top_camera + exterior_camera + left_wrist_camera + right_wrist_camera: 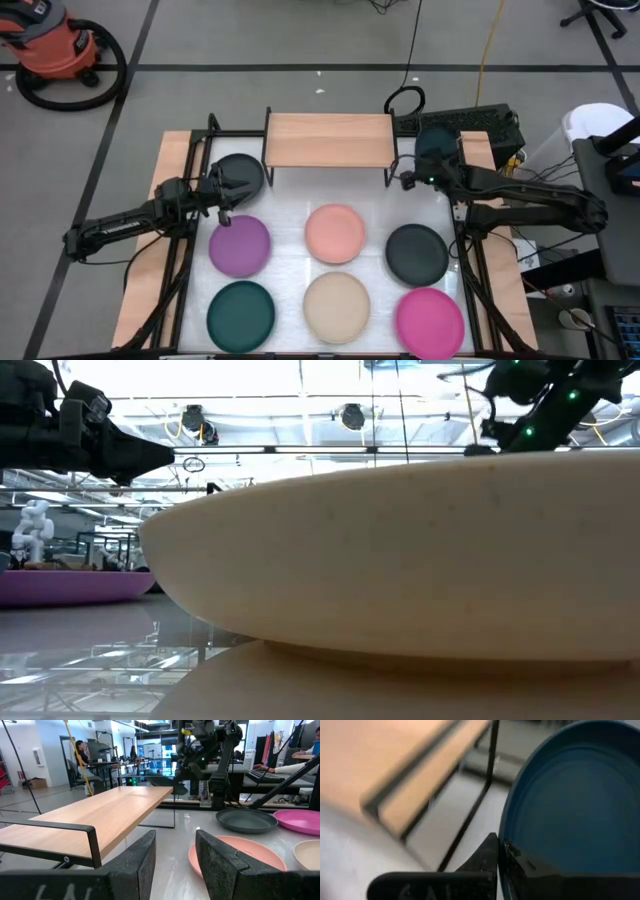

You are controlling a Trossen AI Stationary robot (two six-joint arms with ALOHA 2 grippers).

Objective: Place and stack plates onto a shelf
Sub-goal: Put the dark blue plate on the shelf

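Observation:
The light-wood shelf [328, 140] stands at the table's far middle. My right gripper [408, 180] is by the shelf's right end, shut on a dark teal plate [437, 143]. My left gripper [222, 203] hovers off the shelf's left end at about board height, open and empty [175, 860]. A dark plate [240, 172] lies just past it, left of the shelf, and is hidden in the left wrist view. Several more plates rest flat on the table: purple [240, 245], salmon [335, 233], dark grey [417, 252], teal [240, 313], beige [337, 306], magenta [429, 322]. My right gripper pinches the dark teal plate at its rim [504, 851]. One finger [485, 857] is on the outer side and the other lies against the inner face. The plate is tilted and rises from the fingers beside the shelf's right leg [470, 815].
Black metal frame bars run along both sides of the table [190, 180] [460, 215]. The shelf's board [100, 812] is bare. People sit at desks in the room beyond [80, 750]. An orange vacuum [60, 45] stands on the floor past the table's far left corner.

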